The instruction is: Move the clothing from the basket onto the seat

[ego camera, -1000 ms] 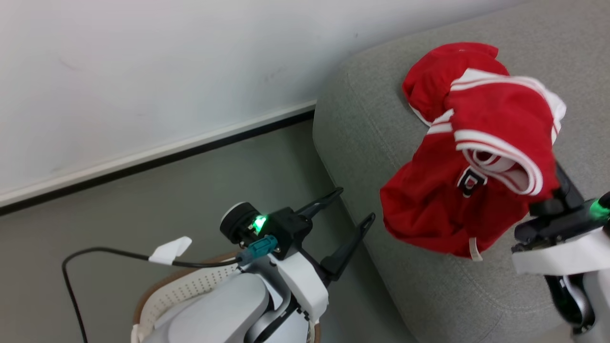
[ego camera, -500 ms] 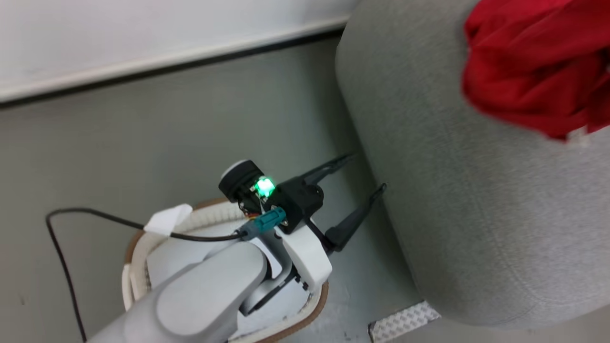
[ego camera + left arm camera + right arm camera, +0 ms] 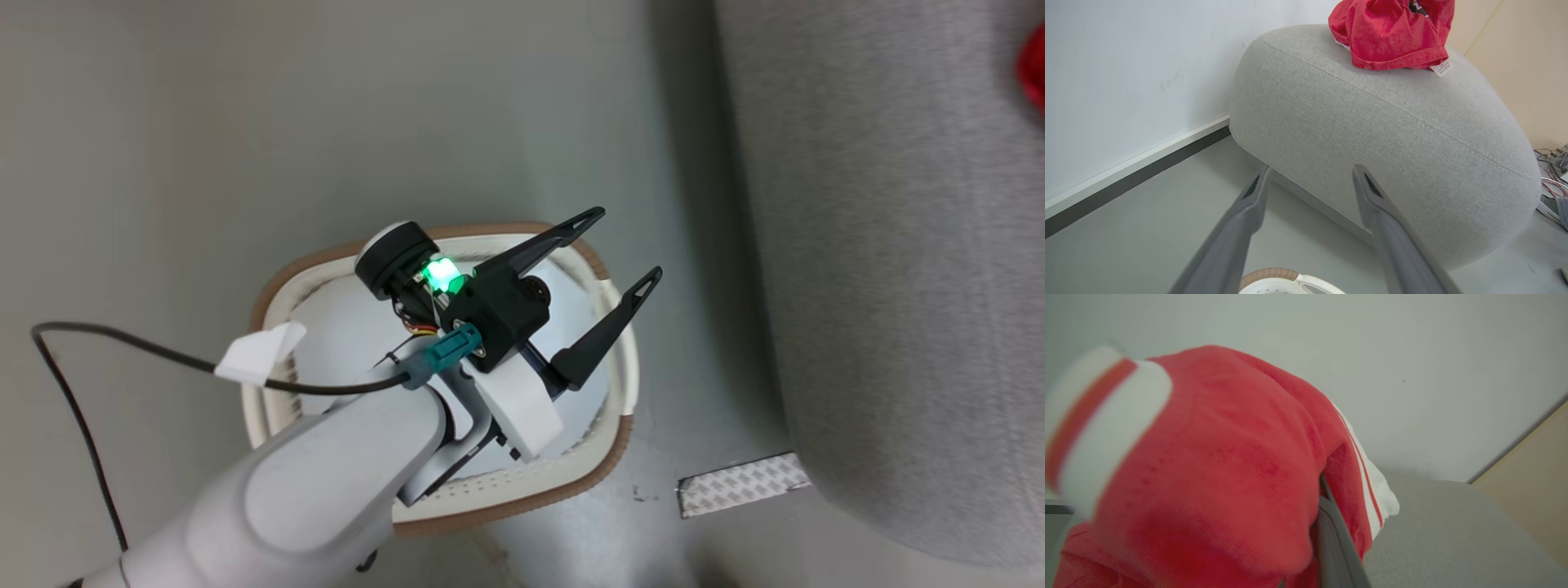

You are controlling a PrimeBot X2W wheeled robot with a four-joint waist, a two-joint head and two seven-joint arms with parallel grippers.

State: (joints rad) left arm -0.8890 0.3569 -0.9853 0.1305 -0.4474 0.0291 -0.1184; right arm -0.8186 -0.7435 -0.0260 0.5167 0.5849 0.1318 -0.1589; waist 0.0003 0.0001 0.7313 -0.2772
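Closing in on done, apparently: pinching the red clothing (image 3: 1388,36), bunched atop the seat (image 3: 1392,134), in the clamped right gripper (image 3: 1323,490), hovering the left gripper (image 3: 629,242), jaws spread wide and empty, over the basket (image 3: 522,498), showing no red where visible, leaving likely just the letting go.

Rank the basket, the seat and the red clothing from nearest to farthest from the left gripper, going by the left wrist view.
Measured from the left gripper:
1. The basket: just beneath it, with the rim at the bottom edge.
2. The seat: ahead, its rounded side facing the fingertips.
3. The clothing: farthest, up at the seat's top.
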